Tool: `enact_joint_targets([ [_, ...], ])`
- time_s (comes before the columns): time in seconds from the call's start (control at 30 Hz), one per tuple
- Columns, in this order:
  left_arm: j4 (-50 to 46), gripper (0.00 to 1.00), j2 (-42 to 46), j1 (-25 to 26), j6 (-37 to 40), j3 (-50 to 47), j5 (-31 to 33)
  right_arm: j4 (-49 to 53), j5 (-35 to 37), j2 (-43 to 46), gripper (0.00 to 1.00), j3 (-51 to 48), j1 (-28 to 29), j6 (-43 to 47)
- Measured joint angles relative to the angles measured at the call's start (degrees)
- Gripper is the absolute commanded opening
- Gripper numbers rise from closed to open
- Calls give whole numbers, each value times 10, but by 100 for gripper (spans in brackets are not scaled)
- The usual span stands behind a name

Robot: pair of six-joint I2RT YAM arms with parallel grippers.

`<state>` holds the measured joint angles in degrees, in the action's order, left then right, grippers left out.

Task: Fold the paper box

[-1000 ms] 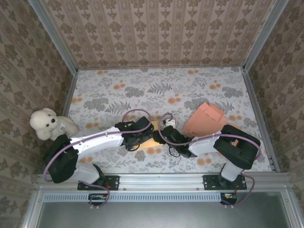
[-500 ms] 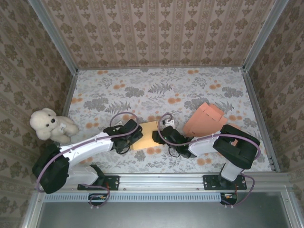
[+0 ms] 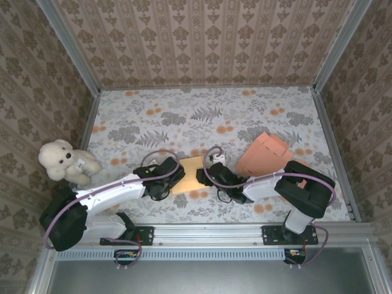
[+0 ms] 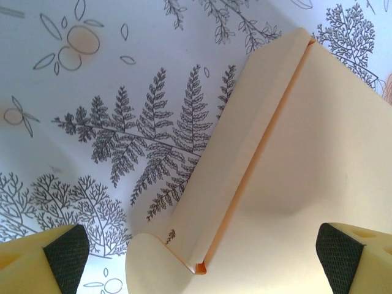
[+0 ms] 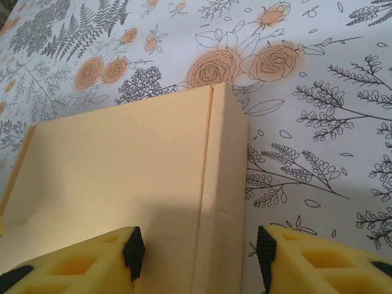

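- Left tool [image 3: 166, 179]: jaws spread as wide as they go, nothing between the pads. It sits just left of the paper box [image 3: 188, 174].
- Right tool [image 3: 215, 177]: jaws about half apart, at the box's right edge.
- Right wrist view adds: one pad [image 5: 133, 252] sits over the box's top panel and the other is just past its edge. The folded side strip [image 5: 225, 177] lies between them, and no pinch is seen.
- Left wrist view adds: a long flap [image 4: 245, 141] folded along the box's left side, with a rounded tab [image 4: 150, 260] at its near end.
- Overhead: the box lies flat on the floral desk [image 3: 202, 116], between both tools. A salmon card sheet [image 3: 264, 153] lies right of the box, and a teddy bear [image 3: 61, 160] sits well to its left.
- A second ago the left tool covered most of the box. It has now drawn off to the left and the top is bare. Right tool unchanged.
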<state>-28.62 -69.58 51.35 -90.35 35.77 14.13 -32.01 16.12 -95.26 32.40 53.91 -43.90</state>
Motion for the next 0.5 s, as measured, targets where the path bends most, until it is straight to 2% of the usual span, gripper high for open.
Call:
enact_joint_targets([
  [0.27,29,100,-26,3,-32,0,-2,0,0,0,55,0,0,0],
  [0.5,34,100,-43,29,-49,10,-2,-2,0,-1,55,0,0,0],
])
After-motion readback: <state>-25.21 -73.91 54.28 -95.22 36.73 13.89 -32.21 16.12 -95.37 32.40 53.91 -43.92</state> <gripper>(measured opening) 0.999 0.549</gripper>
